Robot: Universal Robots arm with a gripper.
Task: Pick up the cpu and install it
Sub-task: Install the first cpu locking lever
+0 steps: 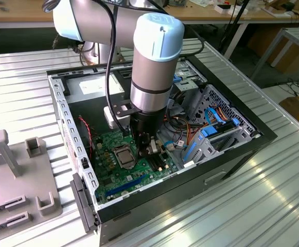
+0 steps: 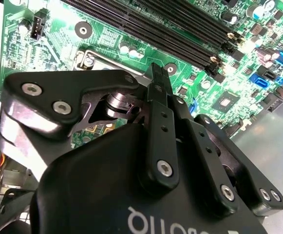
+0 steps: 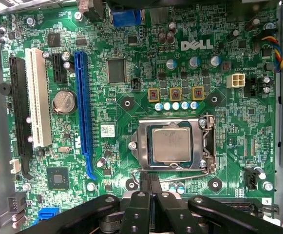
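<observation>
The cpu (image 3: pixel 169 144), a flat square chip with a dull grey top, lies in its socket on the green motherboard (image 3: pixel 229 122), ringed by the silver socket frame (image 3: pixel 207 146). In the first wrist view my gripper (image 3: pixel 149 176) is just off the socket's edge, beside the wire lever (image 3: pixel 180 171). Its two black fingers (image 2: pixel 157 80) are pressed together with nothing between them. In the exterior view the gripper (image 1: pixel 144 148) hangs low inside the open computer case, close beside the socket (image 1: pixel 124 156). The gripper's body hides most of the socket in the second wrist view.
The black case walls (image 1: pixel 67 118) close in the board. A blue drive cage (image 1: pixel 211 136) and loose cables (image 1: pixel 182 126) lie on the exterior view's right. Long black memory slots (image 2: pixel 170 29), a blue card slot (image 3: pixel 83 112) and a coin battery (image 3: pixel 64 102) flank the socket. Grey fixtures (image 1: pixel 5 154) stand outside.
</observation>
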